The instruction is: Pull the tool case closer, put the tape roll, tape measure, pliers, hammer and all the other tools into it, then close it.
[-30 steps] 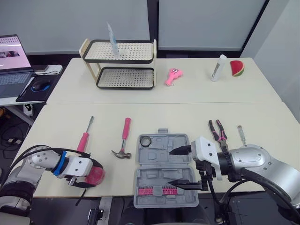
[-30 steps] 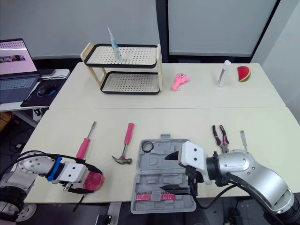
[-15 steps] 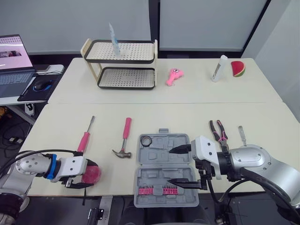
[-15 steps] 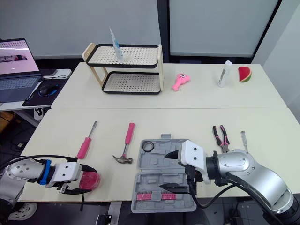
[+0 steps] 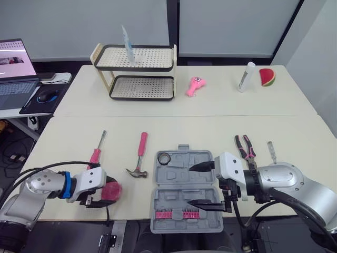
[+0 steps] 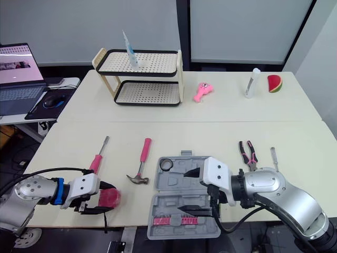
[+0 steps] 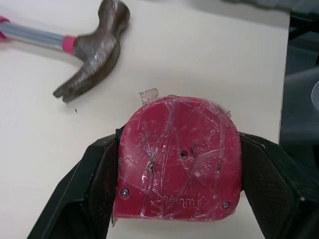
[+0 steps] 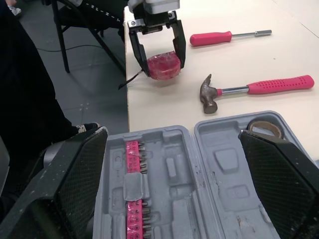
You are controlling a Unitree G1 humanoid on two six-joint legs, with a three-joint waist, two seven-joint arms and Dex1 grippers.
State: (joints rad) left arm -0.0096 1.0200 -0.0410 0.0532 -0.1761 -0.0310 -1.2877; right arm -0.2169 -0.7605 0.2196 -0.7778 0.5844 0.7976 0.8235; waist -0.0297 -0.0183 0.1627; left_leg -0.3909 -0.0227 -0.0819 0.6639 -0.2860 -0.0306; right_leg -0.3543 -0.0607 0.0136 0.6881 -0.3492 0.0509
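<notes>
Packing is barely begun: the tool case (image 5: 176, 203) lies open near the front edge of the desk (image 5: 210, 132), with the tape roll (image 5: 164, 157) in its far left pocket. Hammer (image 5: 139, 155), screwdriver (image 5: 95, 155), pliers (image 5: 245, 148) and a small driver (image 5: 271, 152) lie loose. My left claw (image 5: 109, 193) is clenched on the tape measure (image 7: 179, 159), left of the case; its rounded end points past my fingertips toward the hammer head, with no marked long axis. My right claw (image 5: 190, 185) hangs spread wide over the case.
</notes>
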